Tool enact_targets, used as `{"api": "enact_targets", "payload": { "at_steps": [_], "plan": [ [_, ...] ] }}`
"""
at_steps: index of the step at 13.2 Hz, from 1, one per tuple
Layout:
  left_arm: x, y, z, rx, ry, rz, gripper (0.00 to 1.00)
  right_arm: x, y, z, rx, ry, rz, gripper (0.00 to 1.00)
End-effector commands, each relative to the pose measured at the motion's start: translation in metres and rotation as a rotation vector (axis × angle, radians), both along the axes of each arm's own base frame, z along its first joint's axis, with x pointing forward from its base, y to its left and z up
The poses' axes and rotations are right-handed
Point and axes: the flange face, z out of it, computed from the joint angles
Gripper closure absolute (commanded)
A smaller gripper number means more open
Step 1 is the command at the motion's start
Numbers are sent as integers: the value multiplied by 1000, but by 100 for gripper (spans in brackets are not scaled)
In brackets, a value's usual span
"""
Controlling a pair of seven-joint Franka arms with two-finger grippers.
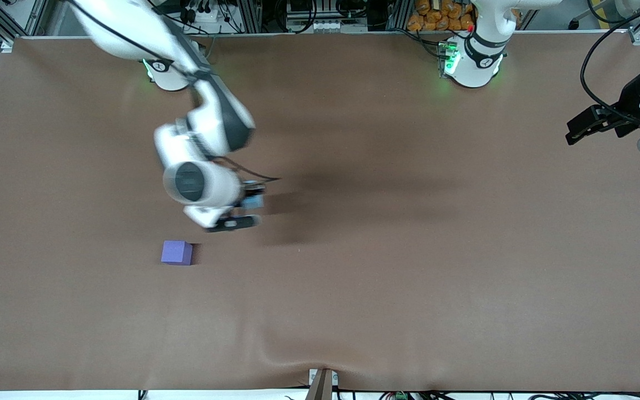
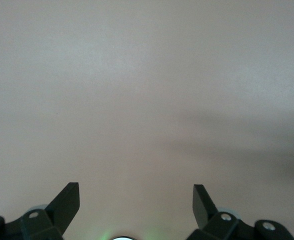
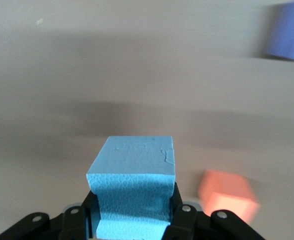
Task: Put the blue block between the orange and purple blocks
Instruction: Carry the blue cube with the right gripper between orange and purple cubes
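My right gripper (image 1: 245,212) is shut on the light blue block (image 1: 251,201) and holds it in the air above the brown table. In the right wrist view the blue block (image 3: 133,175) sits between the fingers (image 3: 179,207). The purple block (image 1: 176,252) lies on the table, nearer to the front camera than the right gripper; it also shows in the right wrist view (image 3: 288,31). The orange block (image 3: 227,194) shows on the table only in the right wrist view, close below the gripper; the arm hides it in the front view. My left gripper (image 1: 575,133) waits open and empty at the left arm's end of the table, its fingers (image 2: 67,200) wide apart.
The brown table cover (image 1: 409,250) spreads across the view. A clamp (image 1: 321,383) sits at the edge nearest to the front camera. The left arm's base (image 1: 473,61) and cables stand along the robots' edge.
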Motion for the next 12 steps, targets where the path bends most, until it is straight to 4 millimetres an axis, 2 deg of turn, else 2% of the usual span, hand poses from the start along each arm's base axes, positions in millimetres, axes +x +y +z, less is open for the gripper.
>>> {"api": "enact_targets", "payload": {
  "at_steps": [1,2,3,5,7,8,12],
  "plan": [
    [-2,0,-5,-16,5,-19,0,-5,-80,9,-83,23,-49,100],
    [-1,-1,-4,-15,2,-20,0,-1,-97,4,-84,24,-82,100],
    [-1,-1,-4,-15,2,-20,0,-2,-103,-7,-88,33,-91,100],
    [0,-1,-6,-17,-3,-20,0,-12,-125,-38,-83,10,-122,100],
    [0,-1,-7,-17,-3,-20,0,-27,-131,-79,-77,-45,-138,100],
    [0,-2,-6,-17,-4,-22,0,-30,-131,-91,-75,-61,-140,100],
    [0,-1,-11,-16,5,-20,0,-28,-130,-104,-74,-87,-132,100]
  ]
}}
